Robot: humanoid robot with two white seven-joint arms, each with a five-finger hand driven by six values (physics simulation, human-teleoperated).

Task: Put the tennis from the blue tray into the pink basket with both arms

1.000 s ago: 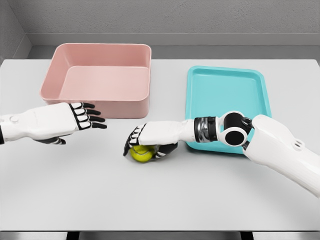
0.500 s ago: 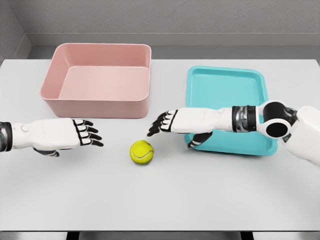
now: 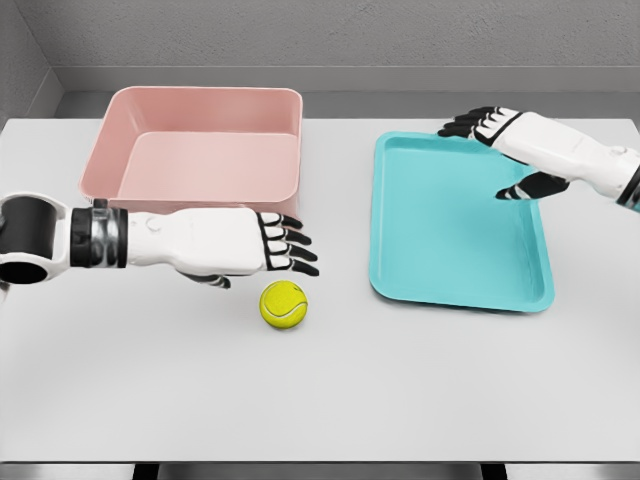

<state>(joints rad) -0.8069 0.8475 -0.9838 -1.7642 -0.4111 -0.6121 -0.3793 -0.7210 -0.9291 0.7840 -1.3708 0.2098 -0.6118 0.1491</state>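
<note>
A yellow-green tennis ball [image 3: 283, 304] lies on the white table between the pink basket [image 3: 197, 157] and the blue tray [image 3: 455, 224]. My left hand [image 3: 283, 246] reaches in from the left, fingers spread, hovering just above and left of the ball and touching nothing. My right hand [image 3: 490, 128] is raised over the tray's far right corner, open and holding nothing. The tray holds nothing; so does the basket.
The white table [image 3: 320, 400] runs to a front edge near the bottom of the view. A grey wall stands behind the basket and tray.
My right hand let go of the ball and pulled back right and up to the tray's far corner. My left hand advanced rightward to just beside the ball, which stays on the table.
</note>
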